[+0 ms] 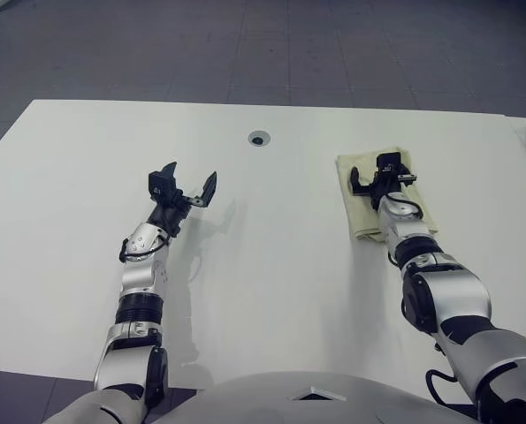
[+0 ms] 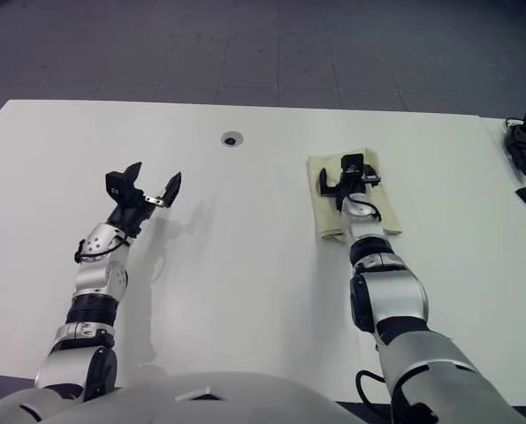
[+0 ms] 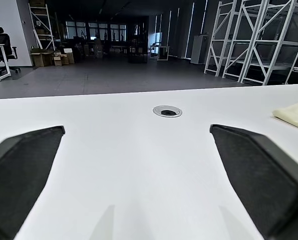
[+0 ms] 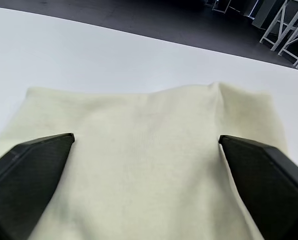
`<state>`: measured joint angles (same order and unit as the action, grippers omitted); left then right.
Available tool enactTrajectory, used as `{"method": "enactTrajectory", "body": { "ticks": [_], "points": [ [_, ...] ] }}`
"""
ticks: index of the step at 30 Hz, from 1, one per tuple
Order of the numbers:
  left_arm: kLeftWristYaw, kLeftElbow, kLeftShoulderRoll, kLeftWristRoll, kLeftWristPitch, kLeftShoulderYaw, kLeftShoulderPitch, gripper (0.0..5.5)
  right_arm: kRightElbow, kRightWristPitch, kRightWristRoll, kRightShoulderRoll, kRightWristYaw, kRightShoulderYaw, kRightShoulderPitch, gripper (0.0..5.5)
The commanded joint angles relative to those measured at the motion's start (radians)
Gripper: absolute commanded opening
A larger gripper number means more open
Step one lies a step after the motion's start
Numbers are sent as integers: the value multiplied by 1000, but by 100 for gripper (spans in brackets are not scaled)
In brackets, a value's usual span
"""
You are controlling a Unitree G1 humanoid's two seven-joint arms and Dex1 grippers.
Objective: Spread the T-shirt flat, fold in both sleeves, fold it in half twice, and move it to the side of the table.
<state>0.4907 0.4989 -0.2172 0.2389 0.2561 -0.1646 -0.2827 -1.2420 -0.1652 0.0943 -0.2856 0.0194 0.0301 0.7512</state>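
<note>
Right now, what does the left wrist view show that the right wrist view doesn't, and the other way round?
Left wrist view's own: the open left fingers over bare table, a round port in it, and a chair in the room behind. Right wrist view's own: the open right fingers over the folded shirt, seen close up. Shared: the white table, the shirt (just a pale corner in the left wrist view) and racks behind.
</note>
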Motion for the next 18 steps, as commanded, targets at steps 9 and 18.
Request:
{"method": "enactTrajectory", "body": {
  "ticks": [9, 18],
  "points": [
    [-113, -16, -5, -65, 36, -3, -26, 540, -43, -35, -25, -51, -43, 82, -31, 536],
    [-415, -466, 134, -159, -108, 38, 75, 540, 747, -57, 24, -18, -28, 145, -248, 536]
  ]
}}
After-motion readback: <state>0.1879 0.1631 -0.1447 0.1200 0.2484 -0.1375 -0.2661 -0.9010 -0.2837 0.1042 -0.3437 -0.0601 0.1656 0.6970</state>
